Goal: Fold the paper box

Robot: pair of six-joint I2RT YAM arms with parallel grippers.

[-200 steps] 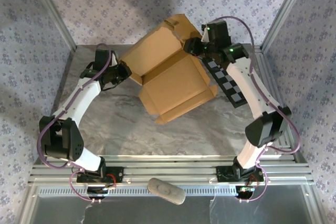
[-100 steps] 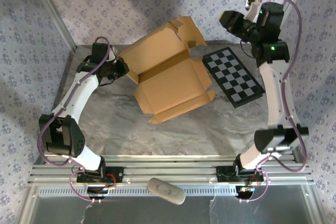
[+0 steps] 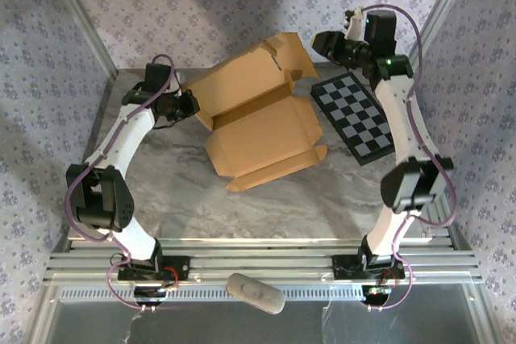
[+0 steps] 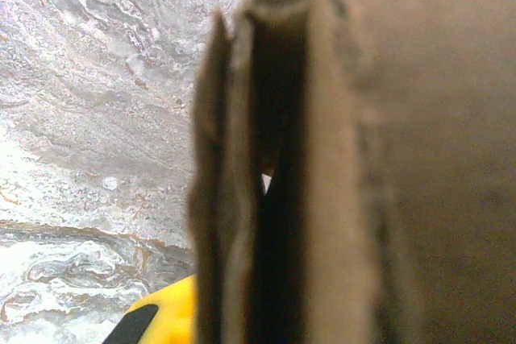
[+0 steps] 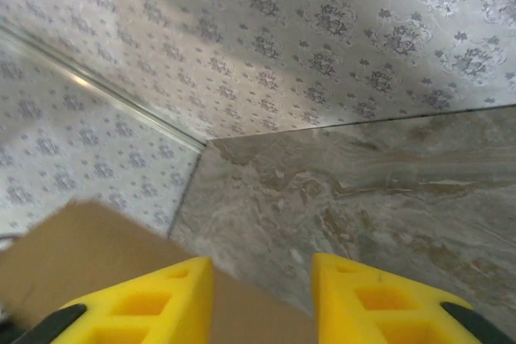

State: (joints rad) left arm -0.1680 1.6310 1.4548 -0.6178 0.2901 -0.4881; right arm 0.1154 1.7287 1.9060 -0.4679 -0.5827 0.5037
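We identify a black-and-white checkerboard panel [image 3: 359, 118] lying flat on the right side of the grey marbled surface [image 3: 177, 191]. Floral-patterned walls [image 3: 161, 6] enclose it. A grey oblong object [image 3: 255, 293] lies beside the near aluminium rails [image 3: 266, 257].

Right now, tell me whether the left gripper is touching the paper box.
Touching. The left wrist view shows the paper box wall edge-on, pressed against the yellow fingers; the top view has the left gripper closed on its corner.

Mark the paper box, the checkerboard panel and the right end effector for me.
paper box [image 3: 262, 134], top view, on its wide middle panel.
checkerboard panel [image 3: 360, 118], top view, on its middle squares.
right end effector [image 5: 260, 279], right wrist view, midway between its yellow fingertips.
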